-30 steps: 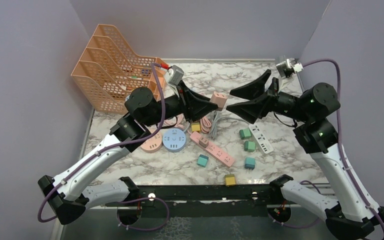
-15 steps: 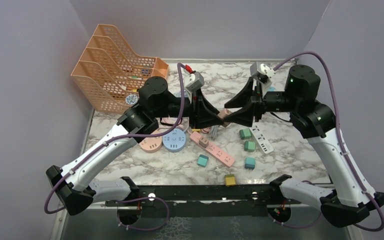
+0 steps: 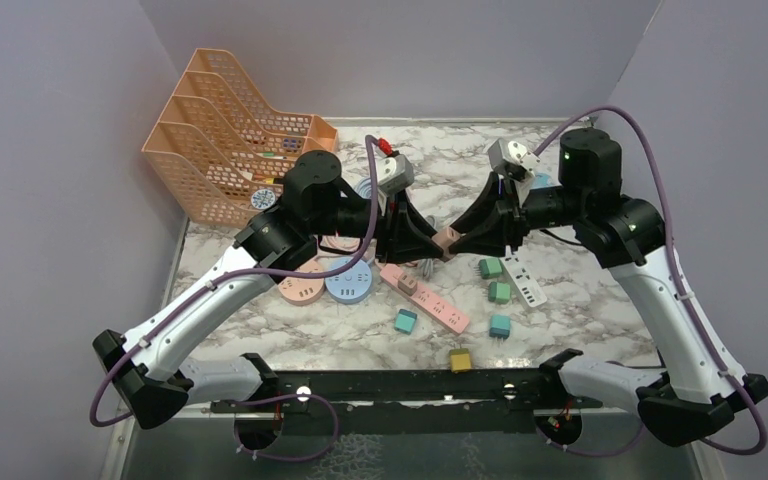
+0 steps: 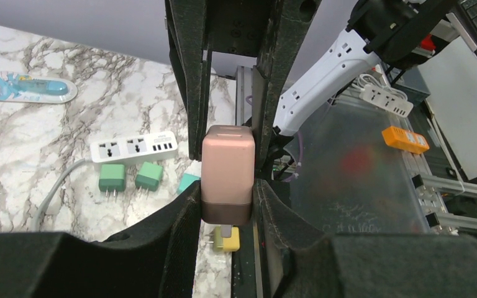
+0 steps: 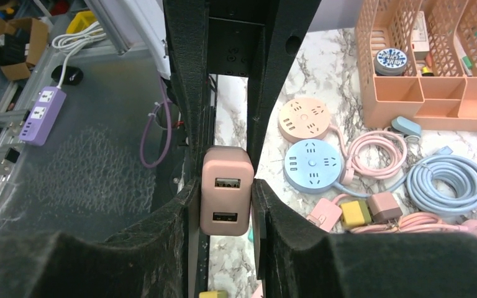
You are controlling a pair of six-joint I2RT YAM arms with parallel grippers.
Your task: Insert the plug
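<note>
Pink plug clamped midair between left gripper and right gripper.

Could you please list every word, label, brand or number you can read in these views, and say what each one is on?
None can be read.
Lid of the round blue tin by the orange rack: print too blurred.
Face of the blue packet: print too blurred.
Top of the white power strip: marks too small.
The pink charger: no lettering shows.

Orange mesh file rack stands on the marble table — far-left corner, against the wall.
</note>
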